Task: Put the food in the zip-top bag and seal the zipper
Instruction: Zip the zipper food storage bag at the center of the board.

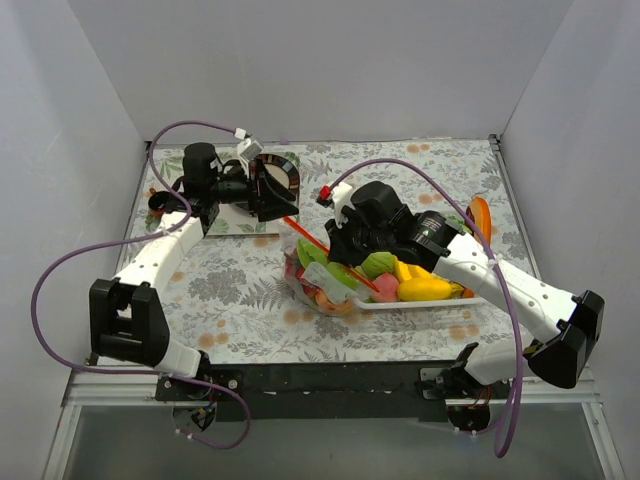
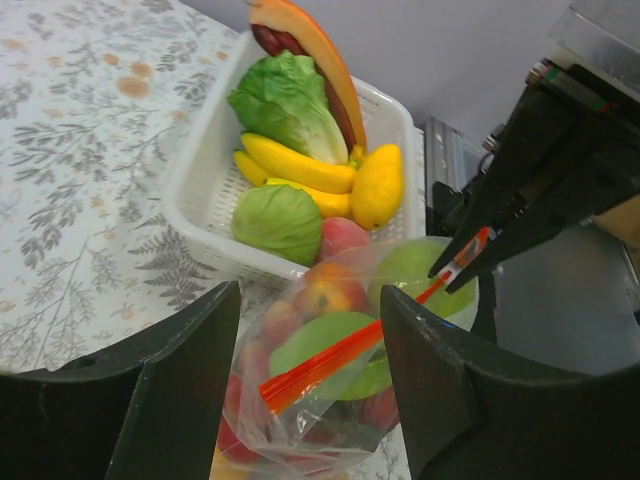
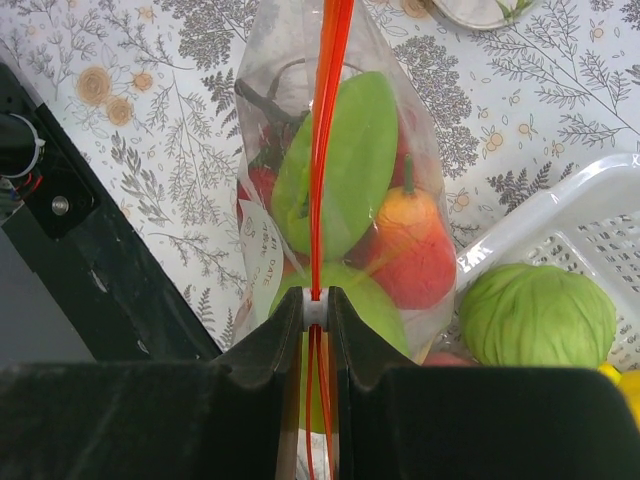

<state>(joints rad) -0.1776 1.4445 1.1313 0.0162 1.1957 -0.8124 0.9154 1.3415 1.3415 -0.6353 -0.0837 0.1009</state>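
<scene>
Two grippers: right gripper [image 3: 316,312], jaws pinched on the zipper [image 3: 322,150] of the zip-top bag [image 3: 275,60]; left gripper [image 2: 310,380], jaws parted, holding nothing, zipper's far end lying between them. Bagged food [image 3: 345,170] sits just beside white basket [image 3: 560,200].

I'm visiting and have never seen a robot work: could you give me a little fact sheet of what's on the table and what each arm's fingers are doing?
Bag: clear zip-top bag on the table, green, red and orange toy food inside
Strip: orange-red zipper, whether sealed cannot be told
Right arm: right fingers shut on the zipper
Left arm: left fingers open, holding nothing
Basket: white basket beside the bag, holding lettuce, bananas, cabbage
</scene>
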